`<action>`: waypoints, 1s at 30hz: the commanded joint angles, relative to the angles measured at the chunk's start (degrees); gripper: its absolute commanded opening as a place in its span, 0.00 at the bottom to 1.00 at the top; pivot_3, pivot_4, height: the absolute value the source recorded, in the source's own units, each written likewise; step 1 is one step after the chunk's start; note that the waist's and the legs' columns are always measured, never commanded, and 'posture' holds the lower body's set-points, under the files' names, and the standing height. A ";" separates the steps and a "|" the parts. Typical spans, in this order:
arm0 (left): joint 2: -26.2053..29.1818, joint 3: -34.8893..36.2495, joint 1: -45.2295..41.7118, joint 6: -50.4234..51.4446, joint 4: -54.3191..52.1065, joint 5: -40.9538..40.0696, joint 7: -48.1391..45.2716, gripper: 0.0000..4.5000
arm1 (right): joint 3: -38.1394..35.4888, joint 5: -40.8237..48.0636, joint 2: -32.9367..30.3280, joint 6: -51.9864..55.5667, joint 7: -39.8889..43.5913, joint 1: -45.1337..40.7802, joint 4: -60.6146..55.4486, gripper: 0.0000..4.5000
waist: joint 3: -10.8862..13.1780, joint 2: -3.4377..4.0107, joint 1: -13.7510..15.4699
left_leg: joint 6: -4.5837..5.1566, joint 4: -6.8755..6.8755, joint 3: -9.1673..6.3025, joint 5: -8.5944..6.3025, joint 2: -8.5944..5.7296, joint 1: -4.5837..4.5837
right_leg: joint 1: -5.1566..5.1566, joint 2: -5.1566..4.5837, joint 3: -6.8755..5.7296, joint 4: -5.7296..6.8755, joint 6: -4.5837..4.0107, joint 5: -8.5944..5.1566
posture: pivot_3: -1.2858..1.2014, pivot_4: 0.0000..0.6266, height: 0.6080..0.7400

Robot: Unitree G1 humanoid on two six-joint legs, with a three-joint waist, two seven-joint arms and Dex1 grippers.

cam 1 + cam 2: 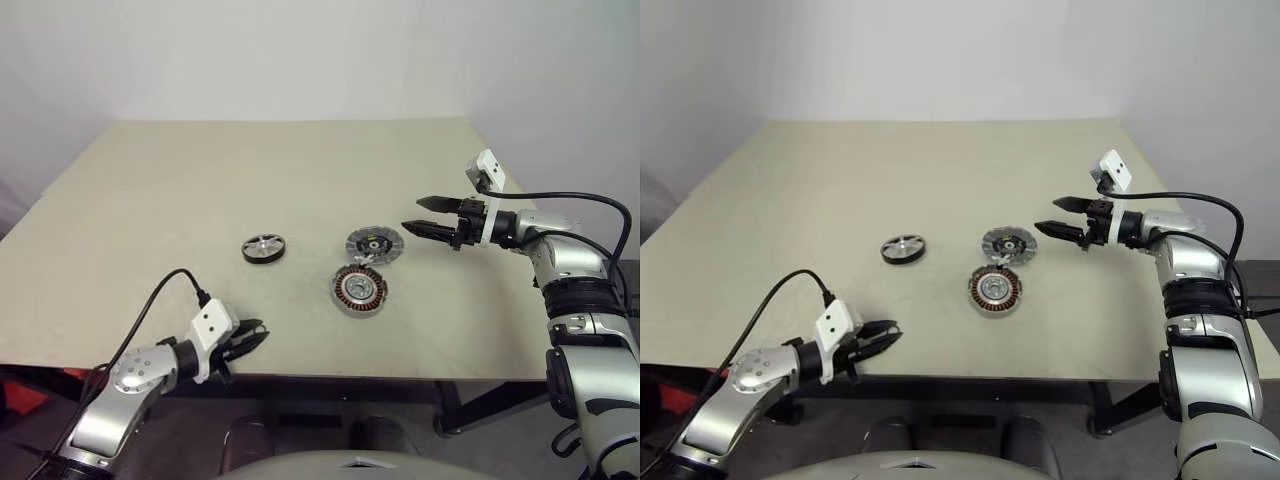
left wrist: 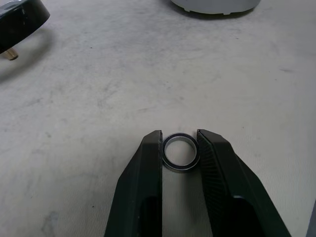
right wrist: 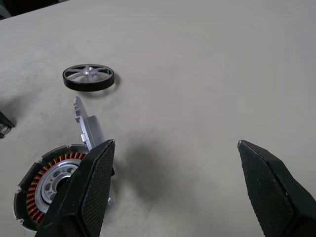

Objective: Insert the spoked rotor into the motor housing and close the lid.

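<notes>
On the beige counter, the grey ridged lid lies just left of the right gripper, the copper-wound motor housing nearer, the silver spoked rotor farther left.

The left gripper pinches a small metal ring at the counter's near edge.

The right tool hangs over the pale beige desk with its two black ribbed fingers spread wide, bare desk between them. One finger partly covers the round dark motor housing with its ring of copper windings around a silver centre. Touching that housing's rim stands the grey ridged-rim lid, seen nearly edge-on. Well beyond lies the silver spoked rotor with a dark rim, flat on the desk.
</notes>
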 commanded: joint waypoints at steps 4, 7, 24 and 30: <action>-0.62 1.05 -1.61 3.39 -2.23 0.03 2.30 0.16 | -0.42 0.09 0.08 -1.23 -0.12 -1.95 -0.33 1.00 | 0.00 0.00 0.01 | -0.01 0.00 0.00 0.01 0.00 0.00 | 0.00 0.00 0.00 0.00 0.07 -0.04 | 0.52 0.00 1.00; -1.78 2.30 -2.99 5.30 -4.25 -2.00 3.31 0.16 | -0.33 0.04 0.15 -1.29 -0.18 -2.03 -0.23 1.00 | 0.00 -0.01 -0.04 | -0.01 0.00 0.00 0.06 0.00 0.00 | 0.00 0.00 0.00 0.01 0.07 -0.04 | 0.52 0.00 1.00; -6.60 3.16 -20.38 19.08 -3.02 -12.62 2.57 0.16 | -0.76 0.35 1.30 -1.49 -1.44 -1.65 -1.17 1.00 | 0.02 -0.04 0.16 | 0.05 0.03 0.00 0.09 0.01 -0.29 | -0.23 0.00 -0.04 0.02 -0.34 0.20 | 0.52 0.00 1.00; -6.09 0.67 -25.82 21.61 1.20 -13.08 -1.20 0.16 | -1.51 0.92 1.99 -1.95 -2.62 -0.59 -2.21 1.00 | 0.02 -0.04 -0.03 | 0.05 0.04 0.00 0.10 0.02 -0.31 | -0.24 0.01 -0.04 0.03 -0.35 0.20 | 0.52 0.00 1.00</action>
